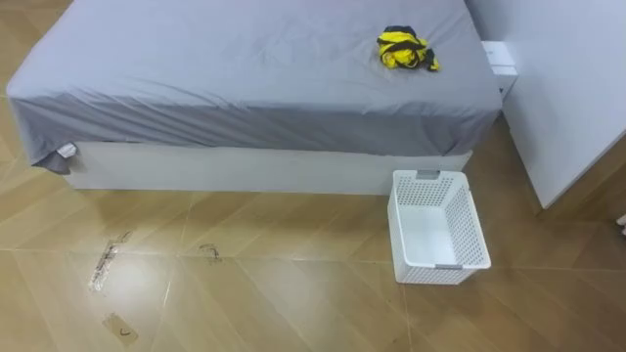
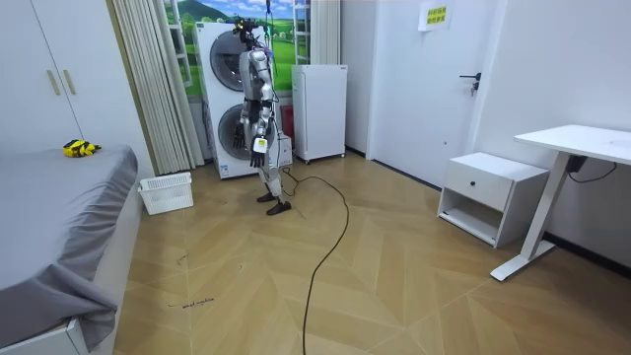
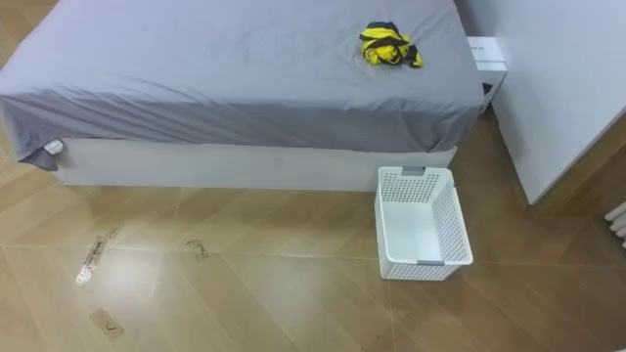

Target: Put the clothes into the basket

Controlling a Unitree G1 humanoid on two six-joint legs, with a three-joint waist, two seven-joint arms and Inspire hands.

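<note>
Clothes point(image 1: 406, 49) on bed point(image 1: 245, 78), basket point(image 1: 437, 227) empty
The yellow-black clothes lie near the bed's edge; the basket stands beside it on the floor point(image 1: 293, 284); the left hand point(image 2: 258, 147) is open.

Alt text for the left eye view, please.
A yellow-and-black garment lies bunched on a grey-sheeted bed, near its right side. A white perforated basket stands empty on the wooden floor just in front of the bed.

You're looking at yellow-and-black clothes point(image 1: 406, 49), a plain grey bed sheet point(image 1: 245, 68), a white bed base point(image 1: 245, 168), a white basket point(image 1: 468, 230) dotted with rows of small holes, and a tan herringbone wood floor point(image 1: 293, 293).
</note>
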